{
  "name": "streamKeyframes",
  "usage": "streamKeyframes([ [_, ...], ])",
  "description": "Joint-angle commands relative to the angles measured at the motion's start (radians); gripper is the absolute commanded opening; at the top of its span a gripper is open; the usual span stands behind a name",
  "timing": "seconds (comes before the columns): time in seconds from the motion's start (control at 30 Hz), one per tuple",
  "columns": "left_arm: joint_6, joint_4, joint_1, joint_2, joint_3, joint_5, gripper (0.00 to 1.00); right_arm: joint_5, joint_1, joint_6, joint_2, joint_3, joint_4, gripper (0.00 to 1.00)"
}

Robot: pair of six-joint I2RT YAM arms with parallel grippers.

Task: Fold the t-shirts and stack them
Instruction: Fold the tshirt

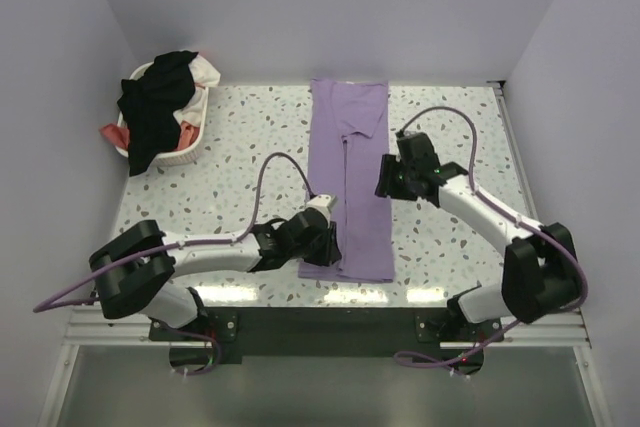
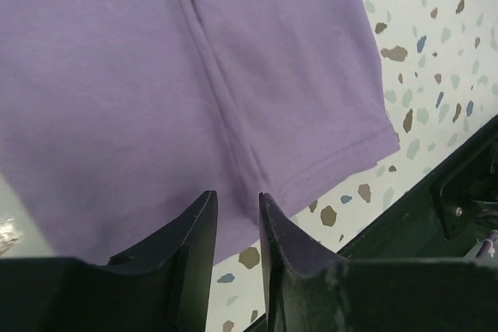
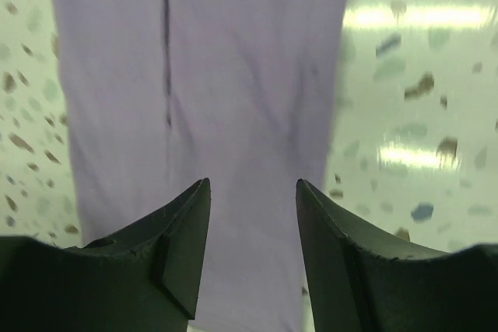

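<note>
Lilac fabric t-shirt (image 1: 348, 182), long folded strip, centre of speckled bench (image 1: 250, 147): soft, light, limp, likely best pinched at near-edge hem corners; left gripper (image 2: 237, 201) jaws narrowly parted, right gripper (image 3: 253, 188) jaws wide, both empty.

Lengthwise purple t-shirt (image 1: 362, 147) on speckled table (image 1: 250, 142)

t-shirt (image 1: 350, 167) lengthwise along the table's (image 1: 250, 147) middle, basket (image 1: 183, 156) of clothes (image 1: 155, 107) well apart in its far-left corner

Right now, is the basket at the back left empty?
No, the white basket holds a black garment plus pink and white clothes spilling over its rim in the top view.
</note>
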Motion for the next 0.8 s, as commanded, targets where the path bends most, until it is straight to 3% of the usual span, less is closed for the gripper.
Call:
streamKeyframes([
  [0.0,0.010,0.079,-0.044,0.050,0.051,-0.009,0.32,0.007,0.032,0.046,-0.132,-0.160,0.060,0.51],
  [0.27,-0.012,0.150,-0.084,0.148,0.068,0.016,0.31,-0.007,0.066,0.077,-0.430,-0.424,0.008,0.51],
  [0.5,-0.024,0.164,-0.088,0.219,0.076,0.037,0.30,-0.111,0.077,0.105,-0.545,-0.535,-0.058,0.49],
  [0.77,0.005,0.051,-0.087,0.069,0.096,0.010,0.37,-0.172,0.089,0.118,-0.593,-0.558,-0.141,0.49],
])
